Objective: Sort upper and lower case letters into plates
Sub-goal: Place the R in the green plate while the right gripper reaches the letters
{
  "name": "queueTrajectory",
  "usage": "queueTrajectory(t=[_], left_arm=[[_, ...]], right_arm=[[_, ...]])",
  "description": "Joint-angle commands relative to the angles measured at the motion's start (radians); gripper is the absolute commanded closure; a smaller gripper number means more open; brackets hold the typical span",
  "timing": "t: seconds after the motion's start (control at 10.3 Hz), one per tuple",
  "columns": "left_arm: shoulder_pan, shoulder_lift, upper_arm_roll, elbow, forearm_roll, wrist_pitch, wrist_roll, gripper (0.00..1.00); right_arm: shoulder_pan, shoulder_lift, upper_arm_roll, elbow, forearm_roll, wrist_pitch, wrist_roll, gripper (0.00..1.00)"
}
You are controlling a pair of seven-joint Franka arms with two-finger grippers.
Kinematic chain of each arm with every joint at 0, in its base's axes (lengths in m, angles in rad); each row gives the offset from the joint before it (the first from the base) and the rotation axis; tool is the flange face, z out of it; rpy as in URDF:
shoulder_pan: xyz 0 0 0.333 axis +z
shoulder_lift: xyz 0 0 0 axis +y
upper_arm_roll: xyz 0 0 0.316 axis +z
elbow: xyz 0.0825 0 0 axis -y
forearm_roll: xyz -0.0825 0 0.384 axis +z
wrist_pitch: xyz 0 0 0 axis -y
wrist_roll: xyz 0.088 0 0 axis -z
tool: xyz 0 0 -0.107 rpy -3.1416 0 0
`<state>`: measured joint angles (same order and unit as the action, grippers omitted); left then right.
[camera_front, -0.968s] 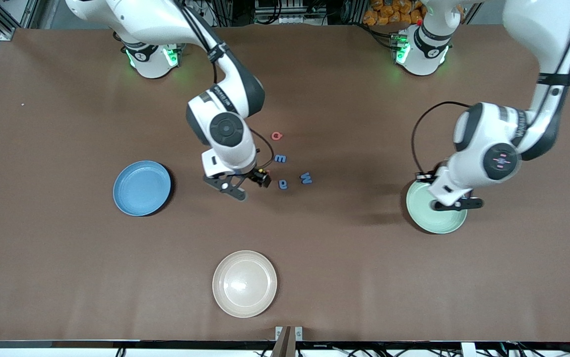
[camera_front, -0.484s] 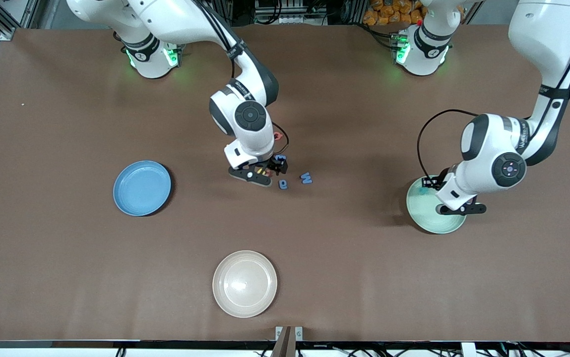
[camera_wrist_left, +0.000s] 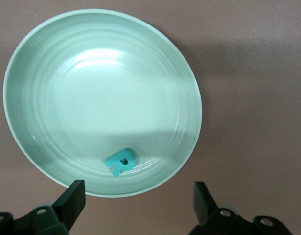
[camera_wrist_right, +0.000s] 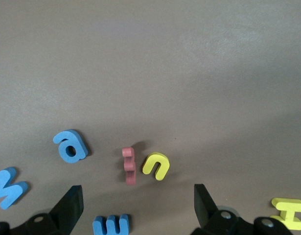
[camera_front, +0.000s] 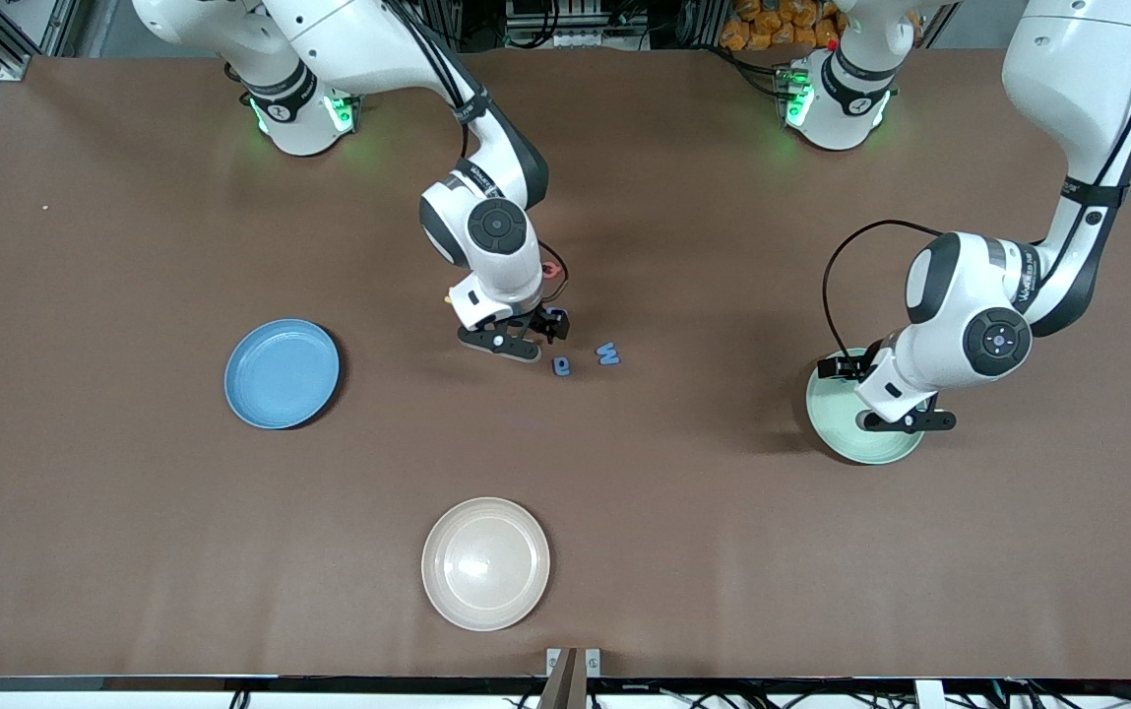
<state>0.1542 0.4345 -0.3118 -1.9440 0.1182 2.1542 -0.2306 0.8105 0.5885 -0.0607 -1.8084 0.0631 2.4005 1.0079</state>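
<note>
Lying flat in the mint green plate (camera_wrist_left: 33,58) is a teal letter R (camera_wrist_left: 121,162); the left hand (camera_wrist_left: 138,203) hangs over it, fingers apart, having let go within the last second. The right hand (camera_wrist_right: 135,205), fingers apart, has lowered over the tabletop's (camera_front: 132,512) loose letters (camera_wrist_right: 156,166).

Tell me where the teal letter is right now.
The teal letter lies in the mint green plate near its rim, at the left arm's end of the table, under the open left gripper.
</note>
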Motion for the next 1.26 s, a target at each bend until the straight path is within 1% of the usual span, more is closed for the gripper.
queueTrajectory(t=[0.0, 0.1, 0.29, 0.48, 0.68, 0.87, 0.97, 1.06, 1.16], left_arm=[[0.002, 0.006, -0.004, 0.020, -0.023, -0.017, -0.004, 0.02], [0.005, 0.003, -0.004, 0.020, -0.023, -0.017, -0.007, 0.02], [-0.010, 0.003, -0.006, 0.025, -0.023, -0.017, -0.053, 0.02], [-0.048, 0.003, -0.004, 0.026, -0.022, -0.017, -0.114, 0.01], [-0.051, -0.017, -0.007, 0.030, -0.023, -0.017, -0.154, 0.00], [-0.067, -0.020, -0.030, 0.048, -0.023, -0.019, -0.275, 0.00], [-0.059, -0.019, -0.044, 0.051, -0.046, -0.017, -0.329, 0.00], [-0.059, -0.016, -0.047, 0.057, -0.130, -0.017, -0.338, 0.00], [-0.076, -0.013, -0.049, 0.069, -0.174, -0.017, -0.358, 0.00]], right_arm=[[-0.008, 0.031, -0.001, 0.026, 0.030, 0.011, 0.014, 0.00], [-0.007, 0.048, -0.002, 0.050, 0.064, 0.008, 0.027, 0.00], [-0.004, 0.063, -0.002, 0.060, 0.066, 0.009, 0.028, 0.00], [-0.008, 0.076, -0.002, 0.070, 0.066, 0.009, 0.028, 0.00], [-0.010, 0.088, -0.002, 0.086, 0.067, 0.009, 0.029, 0.00], [-0.008, 0.100, -0.002, 0.101, 0.067, 0.009, 0.052, 0.00], [-0.007, 0.102, -0.002, 0.100, 0.067, 0.009, 0.052, 0.00], [-0.007, 0.102, -0.002, 0.100, 0.067, 0.006, 0.052, 0.00], [-0.007, 0.102, -0.002, 0.100, 0.067, 0.006, 0.052, 0.00]])
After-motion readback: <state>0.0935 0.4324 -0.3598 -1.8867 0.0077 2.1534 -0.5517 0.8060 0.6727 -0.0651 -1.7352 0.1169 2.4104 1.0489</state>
